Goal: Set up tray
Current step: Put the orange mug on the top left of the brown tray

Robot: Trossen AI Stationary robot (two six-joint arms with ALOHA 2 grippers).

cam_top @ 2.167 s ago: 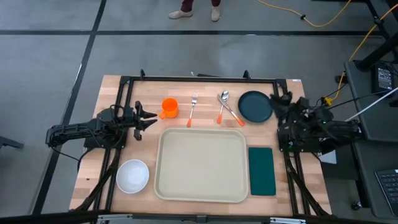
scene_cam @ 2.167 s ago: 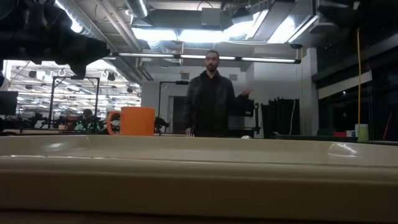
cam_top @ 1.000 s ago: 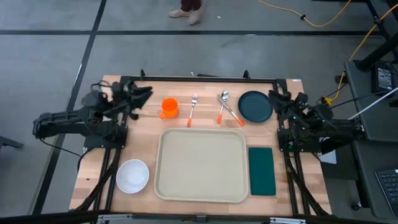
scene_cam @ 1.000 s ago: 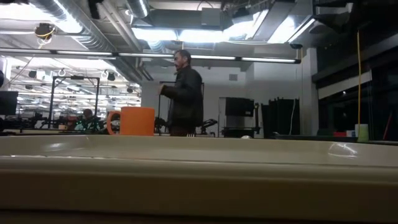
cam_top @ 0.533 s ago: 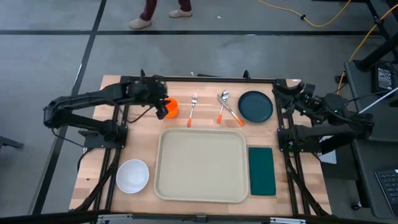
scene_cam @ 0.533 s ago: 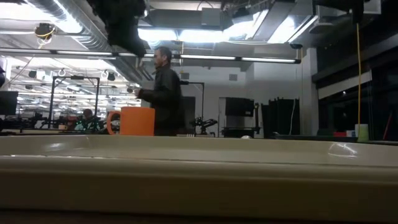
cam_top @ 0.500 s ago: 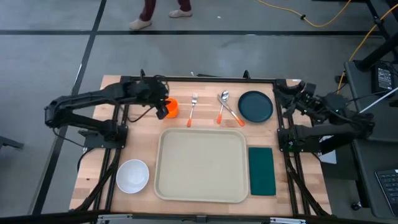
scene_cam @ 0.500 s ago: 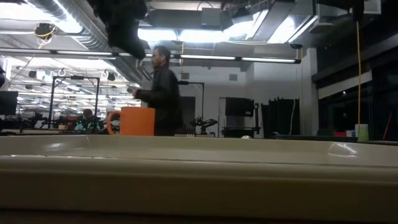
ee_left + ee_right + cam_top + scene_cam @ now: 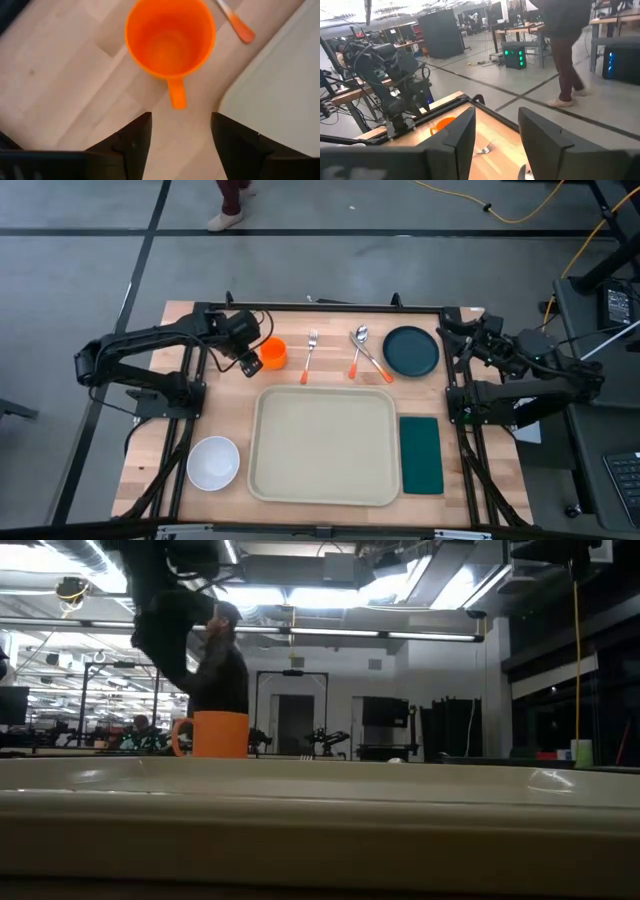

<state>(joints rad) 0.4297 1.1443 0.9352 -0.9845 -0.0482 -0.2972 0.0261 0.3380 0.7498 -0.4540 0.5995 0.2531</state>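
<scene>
Left pincer now hovers above the orange mug, fingers spread wide (empty); right pincer, also parted, waits beyond the tray.

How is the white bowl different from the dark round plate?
The white bowl is pale and deeper, while the dark plate is dark teal and flat. The bowl sits at the tray's near left corner; the plate sits past the tray's far right corner, beside the spoon. Both are round, empty, and rest on the wooden table.
</scene>
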